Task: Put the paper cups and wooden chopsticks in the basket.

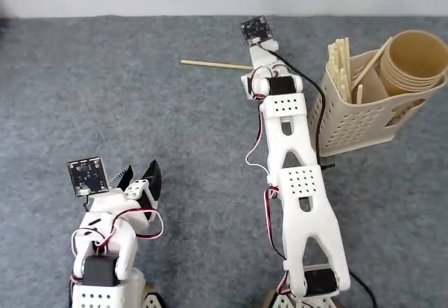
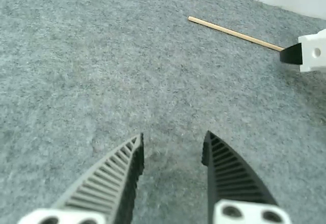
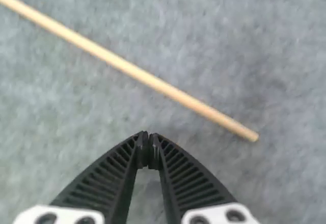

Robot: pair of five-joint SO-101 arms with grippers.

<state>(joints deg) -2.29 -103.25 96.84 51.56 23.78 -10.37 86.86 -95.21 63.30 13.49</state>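
1. Loose chopstick lies well apart from my left claw. That claw sits nearest my base, at 7 o'clock on the grey mat. Its fingers are spread about halfway and hold nothing.
2. My right arm stretches from 5 o'clock up towards 12 o'clock.
3. My right claw hangs low over the mat at 12 o'clock. Its fingers are pressed tip to tip and grip nothing.
4. Just past those tips, and apart from them, the loose chopstick lies flat on the mat. It runs from beside the claw out towards 9 o'clock.
5. At 2 o'clock the basket stands on the mat, just beside my right arm.
6. Inside it, the bundled chopsticks stand against the 9 o'clock wall. The nested paper cups fill the 3 o'clock side, their rims rising above the basket's edge.
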